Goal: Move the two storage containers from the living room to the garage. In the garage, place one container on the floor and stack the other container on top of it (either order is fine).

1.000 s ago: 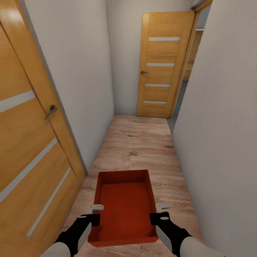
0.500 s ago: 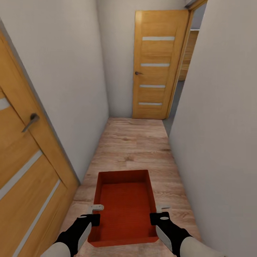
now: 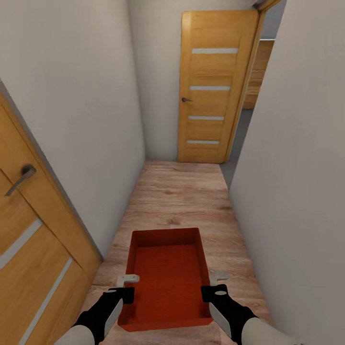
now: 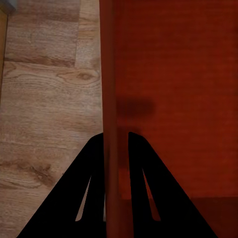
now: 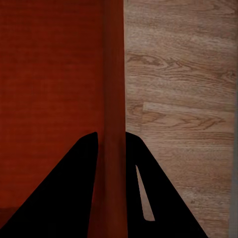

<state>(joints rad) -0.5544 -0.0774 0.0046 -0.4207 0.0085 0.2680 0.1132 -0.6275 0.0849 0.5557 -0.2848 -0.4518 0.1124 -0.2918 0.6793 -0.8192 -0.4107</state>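
While in transit: carry step, garage not reached, judging by the wood-plank floor (image 3: 182,201).
Load: orange-red open rectangular bin (image 3: 166,278) held out front between both arms, above the planks.
Left hand (image 4: 116,144): clenched on the bin's left wall.
Right hand (image 5: 113,141): clenched on the right wall.
Next: steer between grey hallway walls (image 3: 96,120) toward the oak slatted door (image 3: 211,86); keep both grips level.

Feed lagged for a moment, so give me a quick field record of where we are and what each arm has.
place: narrow hallway, wood floor
carried: one bin, empty, held level ahead of the trunk
left gripper: jaws shut on bin's left wall
right gripper: jaws shut on bin's right wall
ahead: door at hallway end, open, gap at its right
left side: second door
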